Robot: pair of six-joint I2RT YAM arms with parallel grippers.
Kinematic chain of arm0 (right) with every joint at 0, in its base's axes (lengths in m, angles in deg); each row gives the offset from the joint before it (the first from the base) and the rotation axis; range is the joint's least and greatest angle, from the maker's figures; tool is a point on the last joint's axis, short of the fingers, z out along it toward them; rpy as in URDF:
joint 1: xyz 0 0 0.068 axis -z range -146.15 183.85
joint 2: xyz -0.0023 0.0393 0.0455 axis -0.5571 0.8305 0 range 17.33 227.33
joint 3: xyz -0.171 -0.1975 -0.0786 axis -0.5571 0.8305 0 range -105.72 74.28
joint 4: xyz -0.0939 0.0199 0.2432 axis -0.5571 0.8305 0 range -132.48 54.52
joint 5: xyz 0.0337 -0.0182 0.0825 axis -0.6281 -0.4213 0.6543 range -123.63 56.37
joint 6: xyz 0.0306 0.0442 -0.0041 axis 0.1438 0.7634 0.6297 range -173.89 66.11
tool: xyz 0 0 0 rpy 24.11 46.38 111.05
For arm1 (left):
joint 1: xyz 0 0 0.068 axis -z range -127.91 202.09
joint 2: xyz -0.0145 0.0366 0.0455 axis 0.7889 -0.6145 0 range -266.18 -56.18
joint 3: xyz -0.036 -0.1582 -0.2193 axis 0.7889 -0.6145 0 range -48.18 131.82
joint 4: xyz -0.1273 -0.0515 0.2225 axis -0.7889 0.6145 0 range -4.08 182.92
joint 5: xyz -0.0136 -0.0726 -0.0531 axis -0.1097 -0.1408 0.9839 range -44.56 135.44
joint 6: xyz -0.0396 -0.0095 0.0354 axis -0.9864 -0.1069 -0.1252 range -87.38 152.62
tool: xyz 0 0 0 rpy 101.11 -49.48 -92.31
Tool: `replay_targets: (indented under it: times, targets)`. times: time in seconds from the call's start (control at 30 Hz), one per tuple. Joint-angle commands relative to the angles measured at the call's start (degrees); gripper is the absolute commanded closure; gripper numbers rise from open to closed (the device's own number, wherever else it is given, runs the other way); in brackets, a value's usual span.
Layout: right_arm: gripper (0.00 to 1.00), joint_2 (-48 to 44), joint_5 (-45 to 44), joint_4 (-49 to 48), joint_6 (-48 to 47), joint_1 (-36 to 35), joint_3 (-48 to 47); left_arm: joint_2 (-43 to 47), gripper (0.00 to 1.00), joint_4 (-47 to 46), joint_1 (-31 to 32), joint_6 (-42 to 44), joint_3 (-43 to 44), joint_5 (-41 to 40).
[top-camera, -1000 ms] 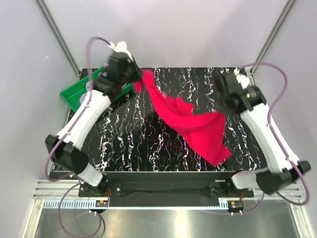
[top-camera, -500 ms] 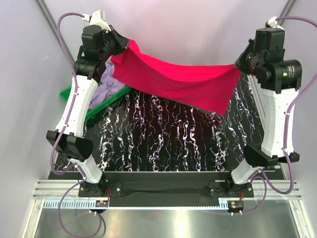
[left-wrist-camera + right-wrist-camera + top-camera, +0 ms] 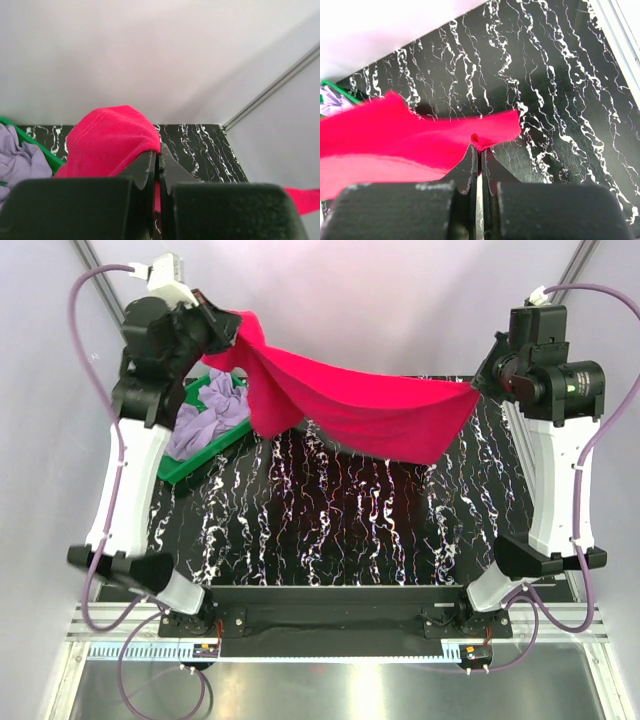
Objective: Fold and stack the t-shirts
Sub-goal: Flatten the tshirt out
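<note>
The crimson t-shirt [image 3: 350, 410] hangs stretched in the air above the back of the table, held at both ends. My left gripper [image 3: 232, 332] is shut on its left end, raised high at the back left; the cloth [image 3: 107, 142] bunches over the jaws in the left wrist view. My right gripper [image 3: 480, 380] is shut on the shirt's right edge [image 3: 482, 140], pinching a small fold. The lavender t-shirt [image 3: 208, 412] lies crumpled in the green tray [image 3: 185, 472] under the left arm; a bit of this lavender shirt [image 3: 20, 162] shows in the left wrist view.
The black marbled table [image 3: 340, 530] spreads below the hanging shirt. Grey walls and metal frame posts [image 3: 100, 290] close in the back and sides. The green tray sits tilted at the table's left rear edge.
Both arms rose from low over the table to high at the back, pulling the crimson shirt off the table and stretching it out. In the last half second the left gripper moved further left and up.
</note>
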State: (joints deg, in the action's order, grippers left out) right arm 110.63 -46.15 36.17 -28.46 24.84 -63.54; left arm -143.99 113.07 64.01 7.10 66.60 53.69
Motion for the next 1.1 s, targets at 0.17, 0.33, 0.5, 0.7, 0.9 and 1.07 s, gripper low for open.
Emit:
replay_targets:
  times: [0.17,0.33,0.5,0.7,0.9,1.07]
  targets:
    - [1.00,-5.40,1.17,8.36,-1.08,0.49,-0.17,14.50,1.00,-4.30,-0.32,4.77,-8.94,1.51]
    - [1.00,-8.92,2.93,8.27,-1.00,0.49,2.02,20.83,1.00,-3.08,-0.23,7.23,-11.07,-1.65]
    - [1.00,-11.20,5.21,8.01,-0.91,0.49,5.01,23.30,1.00,-2.20,-0.06,7.15,-11.51,-2.63]
    - [1.00,-11.56,5.39,7.83,-1.35,0.49,5.37,23.30,1.00,-2.11,-0.15,7.41,-12.13,-2.54]
    - [1.00,-11.56,5.22,7.39,-1.79,0.49,6.42,22.07,1.00,-2.20,0.47,8.11,-11.69,-2.62]
    - [1.00,-11.65,4.78,7.22,-2.66,0.49,6.86,21.72,1.00,-2.11,0.73,8.99,-11.51,-3.42]
